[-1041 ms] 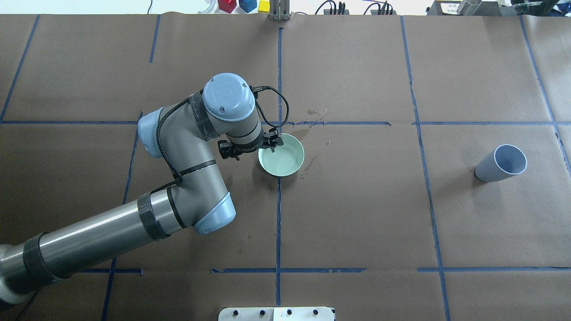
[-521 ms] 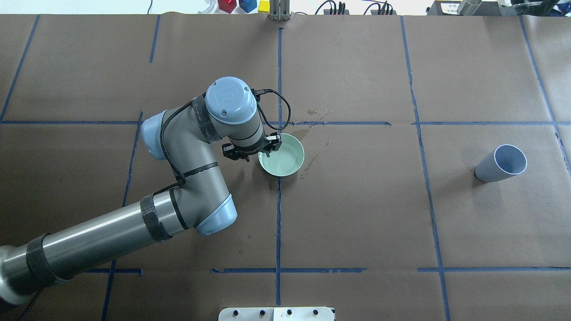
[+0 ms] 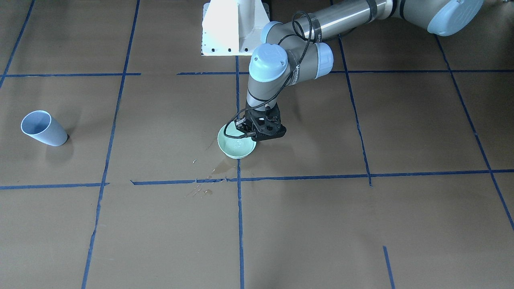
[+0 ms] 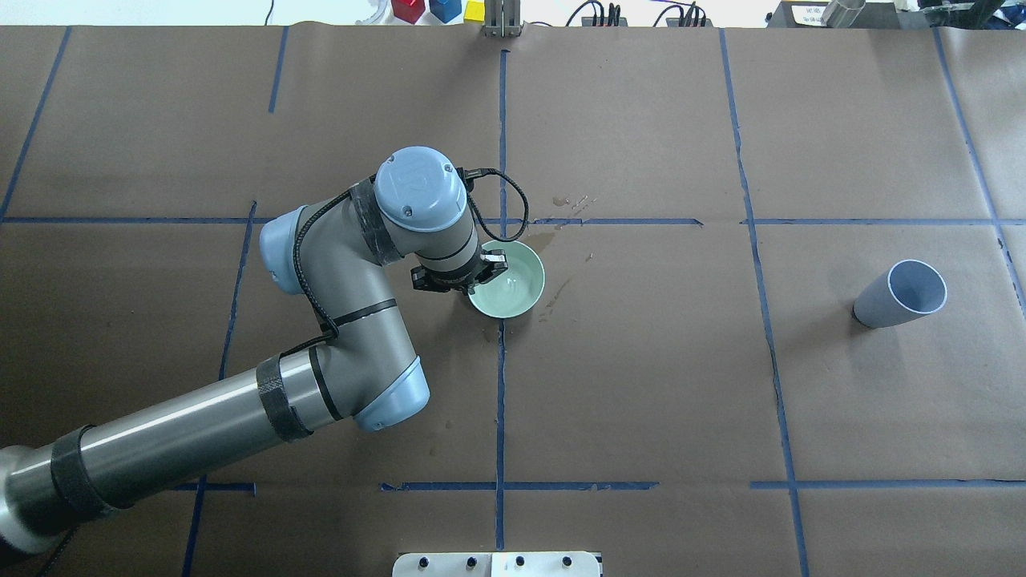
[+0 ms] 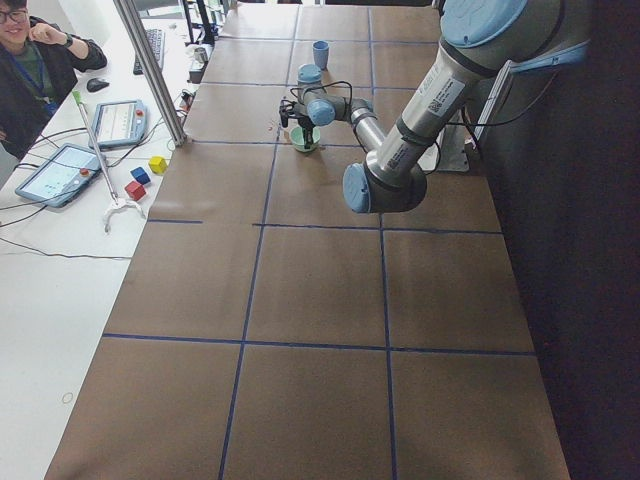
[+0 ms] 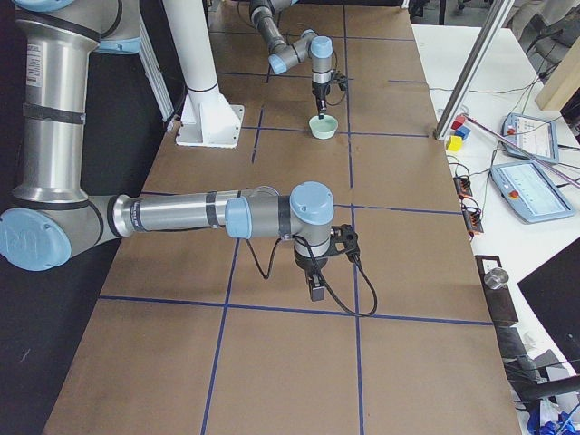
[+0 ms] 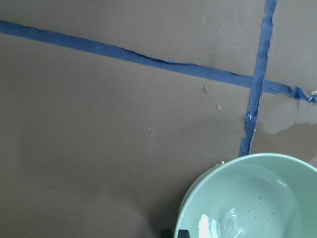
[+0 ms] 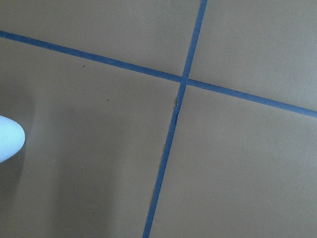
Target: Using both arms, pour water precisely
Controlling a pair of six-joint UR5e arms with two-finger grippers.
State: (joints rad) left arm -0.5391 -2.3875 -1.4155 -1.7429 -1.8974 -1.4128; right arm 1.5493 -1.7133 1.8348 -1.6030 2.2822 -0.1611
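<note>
Silver-grey tubes and light-blue joint caps (image 4: 420,188), each fastened with small screws, form the left arm (image 4: 184,433) and right arm (image 6: 181,216). Black straps (image 4: 275,399) and a looping black cable (image 4: 298,260) wrap the left; the bolted pedestal (image 3: 235,28) is white.

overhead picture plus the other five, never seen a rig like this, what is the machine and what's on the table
It is a robot with two arms at a paper-covered table. Pictures come from above, from across the table, from each end and from each wrist. The left gripper sits at the rim of a green bowl holding a little water; it grips the rim. Wet patches lie beside the bowl. A pale blue cup stands far off. The right arm shows only from its end.
</note>
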